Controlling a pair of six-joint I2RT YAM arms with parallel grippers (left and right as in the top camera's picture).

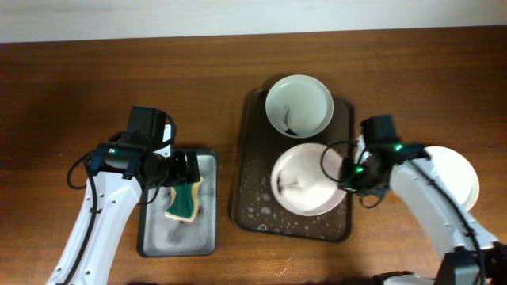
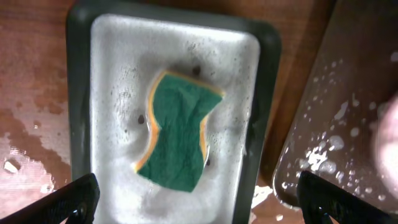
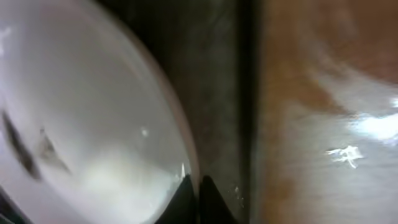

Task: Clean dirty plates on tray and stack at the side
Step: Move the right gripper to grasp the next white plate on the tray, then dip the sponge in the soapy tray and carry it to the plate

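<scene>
The dark brown tray (image 1: 245, 170) holds two white plates. The far plate (image 1: 299, 105) has a dark smear. The near plate (image 1: 305, 180), also smeared, is pinched at its right rim by my right gripper (image 1: 348, 178). In the right wrist view the fingers (image 3: 198, 196) are shut on that plate's rim (image 3: 93, 124) above the tray (image 3: 217, 93). A third white plate (image 1: 458, 176) lies on the table at the right, partly under my right arm. My left gripper (image 1: 184, 168) is open above a green sponge (image 1: 184, 202); in the left wrist view the sponge (image 2: 180, 140) lies between the wide-open jaws (image 2: 199, 199).
The sponge lies in a small grey metal tray (image 1: 206, 229) with soapy water, left of the brown tray; it also shows in the left wrist view (image 2: 112, 74). Water drops and foam lie on the brown tray's front (image 1: 269, 214). The wooden table (image 1: 95, 79) surrounds it all.
</scene>
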